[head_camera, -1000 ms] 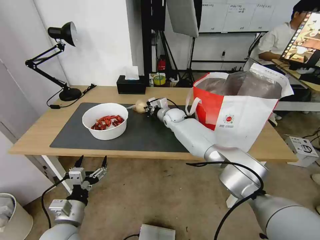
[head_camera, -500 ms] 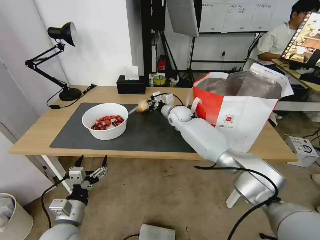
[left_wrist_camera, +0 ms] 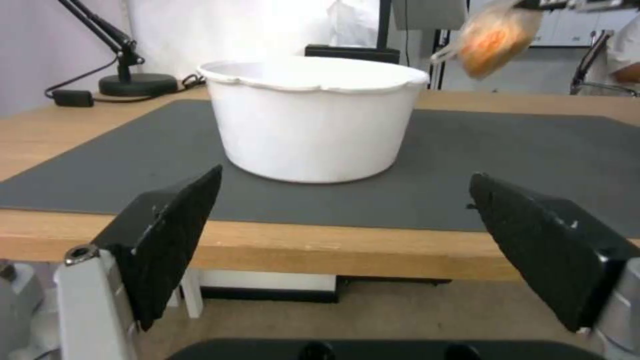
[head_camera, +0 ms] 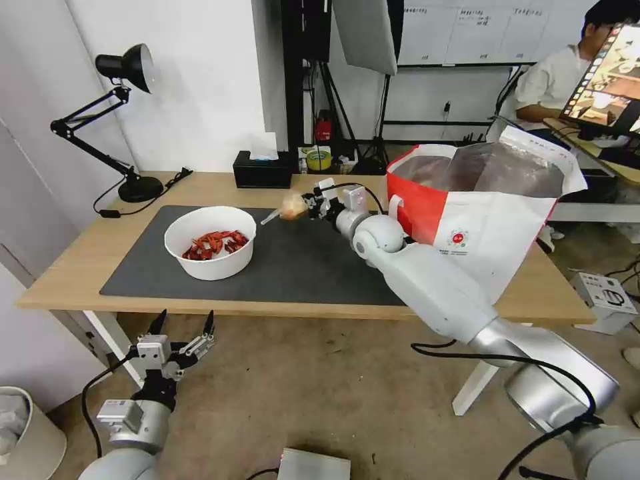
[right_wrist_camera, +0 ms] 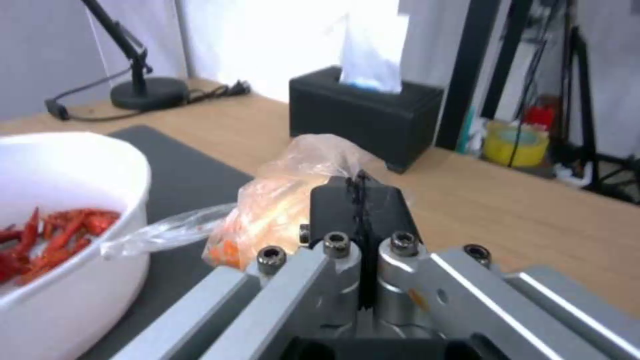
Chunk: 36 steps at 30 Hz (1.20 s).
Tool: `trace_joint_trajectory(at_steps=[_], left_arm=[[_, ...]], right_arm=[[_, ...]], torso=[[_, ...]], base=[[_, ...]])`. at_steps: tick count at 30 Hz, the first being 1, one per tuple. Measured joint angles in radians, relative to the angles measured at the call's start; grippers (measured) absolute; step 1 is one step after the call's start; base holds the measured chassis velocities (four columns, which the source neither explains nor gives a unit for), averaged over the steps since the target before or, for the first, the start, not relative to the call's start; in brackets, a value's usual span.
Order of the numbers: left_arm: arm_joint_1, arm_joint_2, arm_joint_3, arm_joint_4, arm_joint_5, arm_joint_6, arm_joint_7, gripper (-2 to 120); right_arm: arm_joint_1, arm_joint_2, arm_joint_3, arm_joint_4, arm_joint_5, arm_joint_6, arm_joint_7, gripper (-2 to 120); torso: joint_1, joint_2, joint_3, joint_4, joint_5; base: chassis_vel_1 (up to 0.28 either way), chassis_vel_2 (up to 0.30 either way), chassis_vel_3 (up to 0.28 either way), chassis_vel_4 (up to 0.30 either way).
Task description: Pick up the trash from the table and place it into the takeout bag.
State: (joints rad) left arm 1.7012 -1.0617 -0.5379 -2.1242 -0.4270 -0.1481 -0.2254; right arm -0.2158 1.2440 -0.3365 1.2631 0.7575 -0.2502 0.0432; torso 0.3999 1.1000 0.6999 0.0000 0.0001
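Note:
My right gripper is shut on the beige lump wrapped in clear film, holding it in the air above the dark mat, left of the takeout bag. The right wrist view shows the black fingers pinched together on the film of the lump. The white bowl of red crayfish shells stands on the mat's left half; it also fills the middle of the left wrist view. My left gripper hangs open just in front of the table's front edge, pointing at the bowl.
A black tissue box stands at the table's back edge, and a black desk lamp at the back left. The table carries a dark grey mat. A person sits at a desk beyond the bag.
The right gripper has lifted the wrapped lump off the mat and carried it up and slightly right toward the bag. The left arm has stayed still.

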Motion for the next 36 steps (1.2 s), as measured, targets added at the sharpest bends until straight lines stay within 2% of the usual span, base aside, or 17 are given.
trace_joint_trajectory(at_steps=[10,36], left_arm=[[0.015,0.0,-0.002,-0.014,0.003,0.0,-0.001,100],[0.07,-0.021,-0.031,-0.045,0.026,0.0,-0.001,100]], right_arm=[[-0.078,-0.086,0.046,0.221,-0.03,-0.022,0.107,0],[-0.189,-0.2,0.23,0.562,0.018,-0.047,0.146,0]], torso=[[0.0,0.0,0.0,0.0,0.0],[0.0,0.0,0.0,0.0,-0.0001]], base=[[0.0,0.0,0.0,0.0],[0.0,0.0,0.0,0.0]])
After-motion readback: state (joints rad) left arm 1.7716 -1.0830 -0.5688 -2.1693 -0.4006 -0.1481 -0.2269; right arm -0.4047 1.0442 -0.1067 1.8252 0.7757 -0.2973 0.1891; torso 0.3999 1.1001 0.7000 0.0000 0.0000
